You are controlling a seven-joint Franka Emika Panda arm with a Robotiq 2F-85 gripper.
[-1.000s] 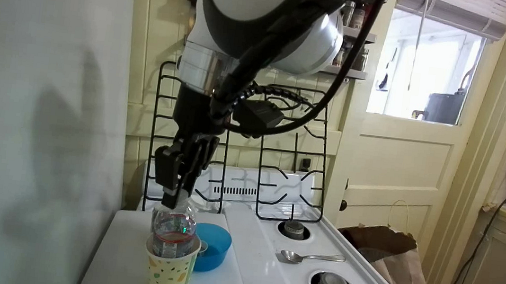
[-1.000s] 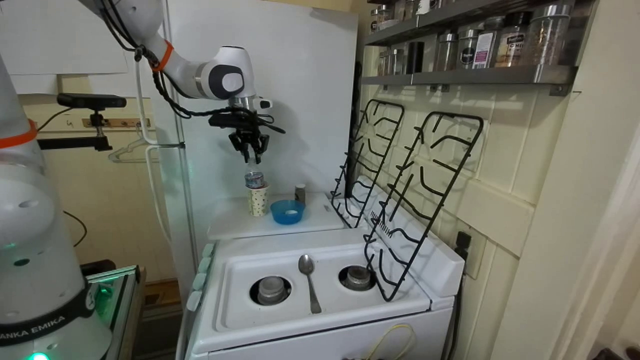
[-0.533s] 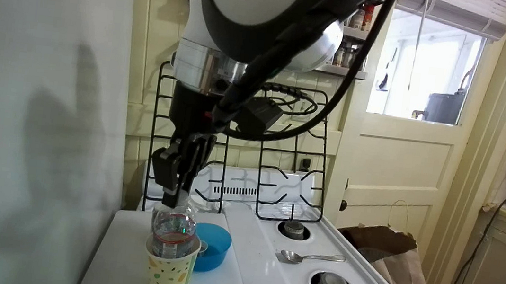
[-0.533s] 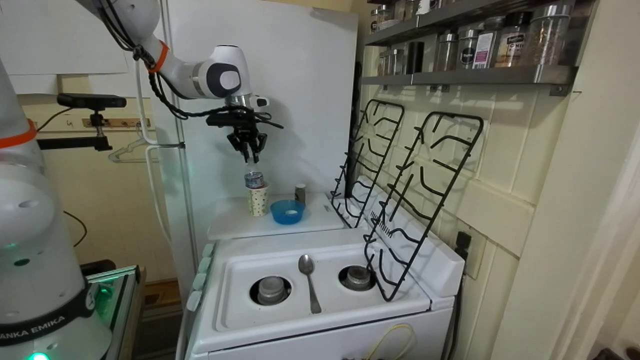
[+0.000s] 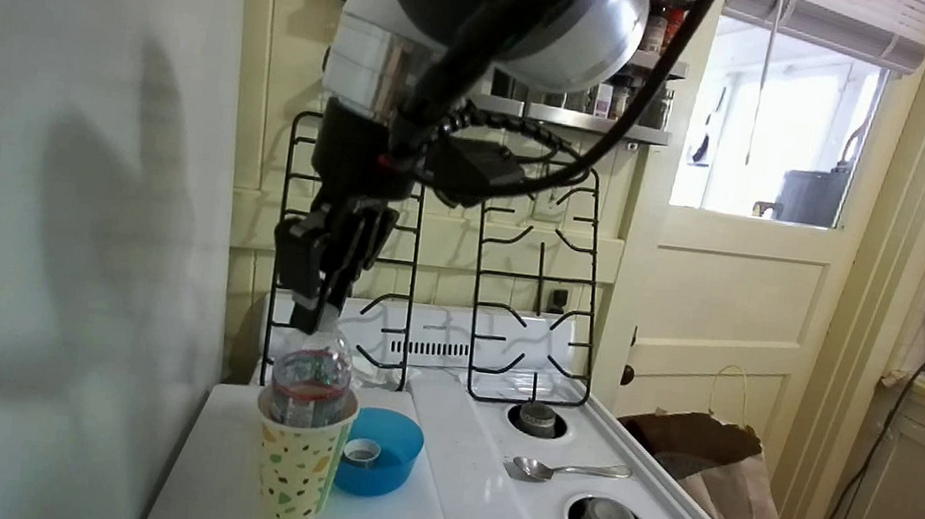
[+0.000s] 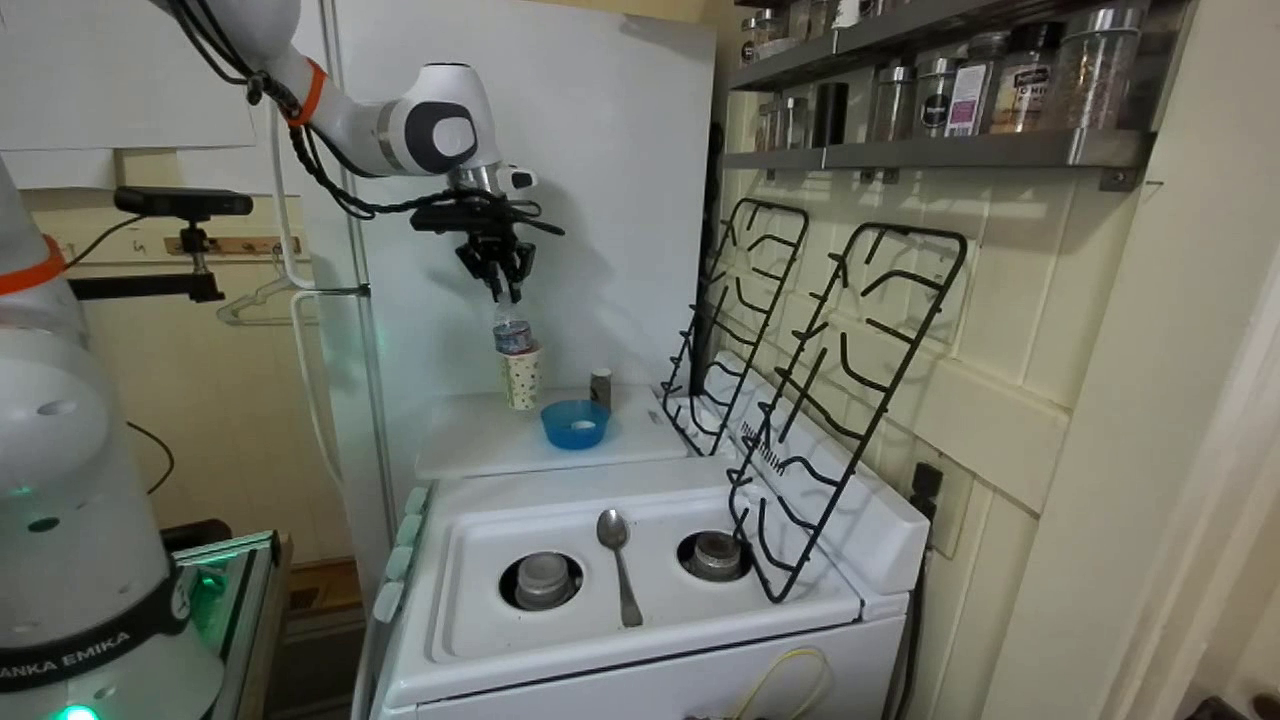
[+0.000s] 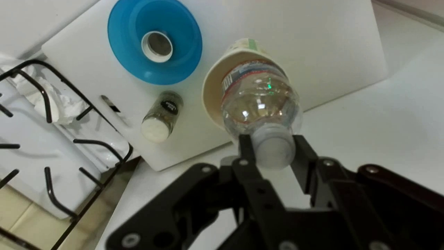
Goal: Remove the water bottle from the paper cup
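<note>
My gripper point(image 7: 274, 144) is shut on the cap and neck of the clear water bottle point(image 7: 262, 97). In both exterior views the gripper point(image 5: 312, 316) point(image 6: 507, 293) holds the bottle point(image 5: 311, 377) point(image 6: 513, 335) from above. The bottle's lower part is hidden inside the pale speckled paper cup point(image 5: 295, 467). The cup point(image 6: 521, 382) hangs off the white surface together with the bottle, about upright. In the wrist view the cup's rim point(image 7: 211, 95) surrounds the bottle's label, with a gap on one side.
A blue bowl point(image 5: 386, 468) holding a small white round piece point(image 7: 157, 47) stands close beside the cup. A spice jar point(image 6: 600, 385) is behind the bowl. A spoon point(image 6: 620, 570) lies on the stove top. Burner grates point(image 6: 938, 290) lean against the wall.
My gripper has moved up with the bottle in it. The cup has risen with the bottle off the white surface. The bowl and spoon have not moved.
</note>
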